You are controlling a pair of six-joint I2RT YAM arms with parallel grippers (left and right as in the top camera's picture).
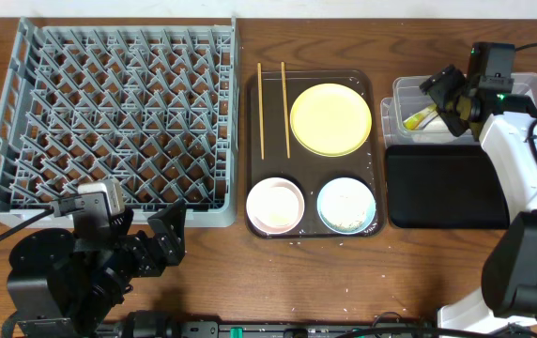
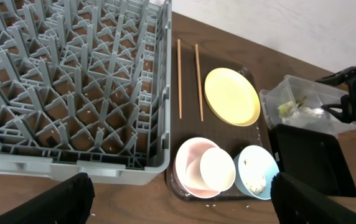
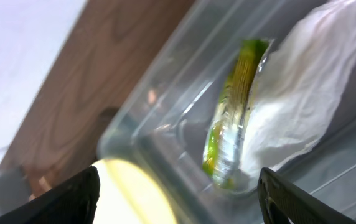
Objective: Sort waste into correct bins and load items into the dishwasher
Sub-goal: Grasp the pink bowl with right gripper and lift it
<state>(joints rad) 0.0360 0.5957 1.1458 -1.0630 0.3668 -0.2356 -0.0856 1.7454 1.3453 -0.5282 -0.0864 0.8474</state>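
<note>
**While the sachet lies in the tub, both grippers stand spread and hold nothing**

Where the left gripper [image 1: 162, 242] hangs at the near table edge, its fingers are spread wide with nothing between them, just in front of the grey dish rack's [image 1: 118, 122] near wall. Beyond it to the right, the dark brown serving tray [image 1: 311, 169] carries the cream-white bowl [image 1: 276, 205] with the small white cup [image 2: 217, 169] sitting tilted inside it. Beside that is the light-blue bowl [image 1: 347, 205], with whitish rice scraps [image 2: 256, 183] in its bottom. Farther back on the tray rests the pale-yellow plate [image 1: 330, 118], and the two chopsticks [image 1: 260, 108] lie parallel along its left side. A shallow black tray [image 1: 447, 188] sits right of the serving tray.

At the far right, the right gripper [image 1: 442, 99] hovers over the clear plastic tub [image 1: 409, 89], its fingers parted and grasping nothing. In the right wrist view the yellow-green sachet wrapper [image 3: 231, 124] lies inside the tub, below and between the two fingers, touching neither. It rests against the crumpled white napkin [image 3: 290, 106], also in the tub.
</note>
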